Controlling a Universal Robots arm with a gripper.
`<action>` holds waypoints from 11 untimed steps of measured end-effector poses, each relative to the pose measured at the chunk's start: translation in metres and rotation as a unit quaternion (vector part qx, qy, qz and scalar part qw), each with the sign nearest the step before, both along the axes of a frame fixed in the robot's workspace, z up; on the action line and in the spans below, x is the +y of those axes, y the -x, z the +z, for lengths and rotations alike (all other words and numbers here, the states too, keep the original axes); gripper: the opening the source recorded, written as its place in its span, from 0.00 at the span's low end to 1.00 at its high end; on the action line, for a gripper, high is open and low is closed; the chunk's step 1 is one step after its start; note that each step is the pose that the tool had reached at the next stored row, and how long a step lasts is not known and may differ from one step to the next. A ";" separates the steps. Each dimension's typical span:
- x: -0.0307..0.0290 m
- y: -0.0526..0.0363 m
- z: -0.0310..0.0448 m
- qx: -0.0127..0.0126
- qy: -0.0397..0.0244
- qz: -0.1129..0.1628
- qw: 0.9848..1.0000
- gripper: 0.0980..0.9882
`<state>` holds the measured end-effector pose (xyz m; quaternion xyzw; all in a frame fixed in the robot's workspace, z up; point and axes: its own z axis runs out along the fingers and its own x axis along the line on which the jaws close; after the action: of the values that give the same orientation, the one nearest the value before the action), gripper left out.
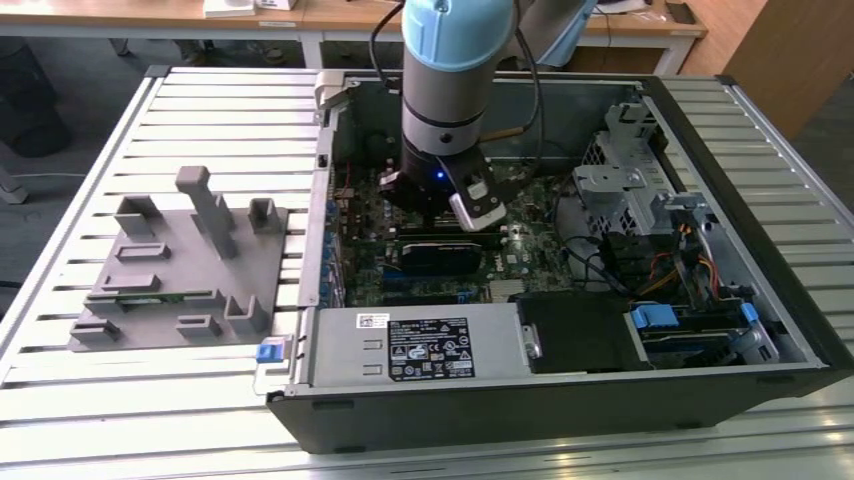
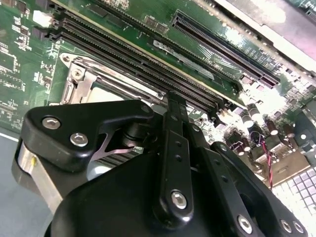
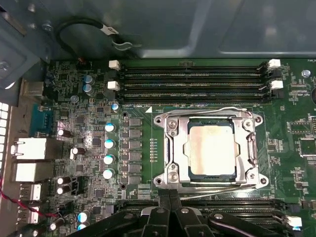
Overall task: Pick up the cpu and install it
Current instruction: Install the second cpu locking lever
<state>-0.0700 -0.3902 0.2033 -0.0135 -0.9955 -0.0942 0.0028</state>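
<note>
The cpu (image 3: 211, 148), a shiny silver square with a thin greenish rim, lies flat in the motherboard socket, framed by the metal retention bracket (image 3: 170, 148). Part of its pale top also shows in the second wrist view (image 2: 106, 94). My gripper (image 3: 170, 196) hovers beside the socket, just off the bracket's edge. Its two black fingers (image 3: 164, 202) are pressed together with nothing between them. In the second wrist view the gripper (image 2: 174, 98) points down at the board next to the socket. In the exterior view the gripper (image 1: 447, 210) hangs inside the open computer case (image 1: 747, 300).
Memory slots (image 3: 192, 79) run along both sides of the socket. A black block (image 1: 441, 255) sits on the board below the arm. The power supply (image 1: 414, 345) and drive cage (image 1: 634, 190) crowd the case. A grey fixture (image 1: 180, 270) stands on the slatted table at the exterior view's left.
</note>
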 end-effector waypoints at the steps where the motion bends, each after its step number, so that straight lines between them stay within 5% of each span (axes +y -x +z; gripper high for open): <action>1: -0.0001 0.0000 -0.0005 0.000 -0.001 0.000 1.000 0.01; 11: 0.0000 0.0002 -0.0042 0.000 -0.013 0.000 1.000 0.01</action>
<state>-0.0701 -0.3902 0.1991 -0.0135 -0.9942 -0.1070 0.0029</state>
